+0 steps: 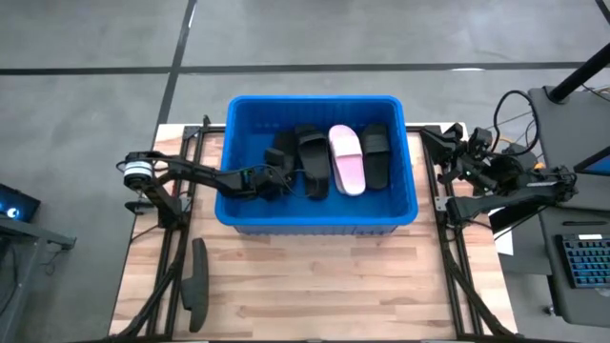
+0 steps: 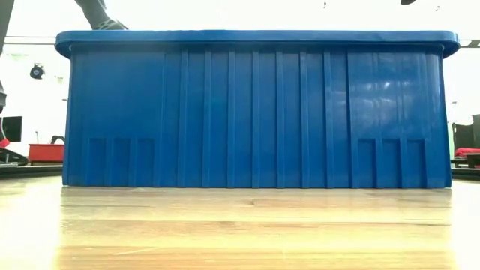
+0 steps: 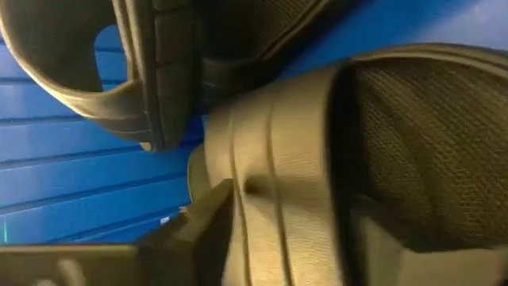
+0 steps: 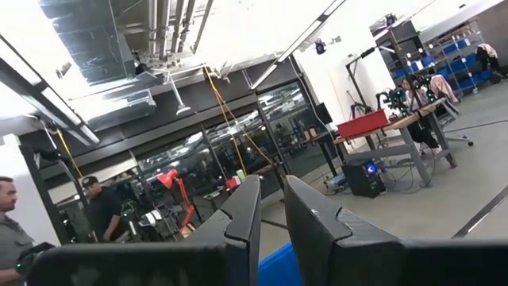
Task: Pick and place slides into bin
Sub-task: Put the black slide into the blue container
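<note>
While the left pincer [image 1: 270, 181] reaches into the blue bin [image 1: 412, 195] among the slides [image 1: 330, 157], whether it grips one I cannot tell; they look light, rubbery and bendy, best taken by the wide strap, and one more [image 1: 197, 284] lies on the table [image 1: 315, 286].

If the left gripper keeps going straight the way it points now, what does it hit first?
Most likely a black slip-on slide: the left gripper sits inside the large bright blue plastic bin, and its wrist view is filled by a slide right against its fingers. Whether they already touch it is unclear.
</note>
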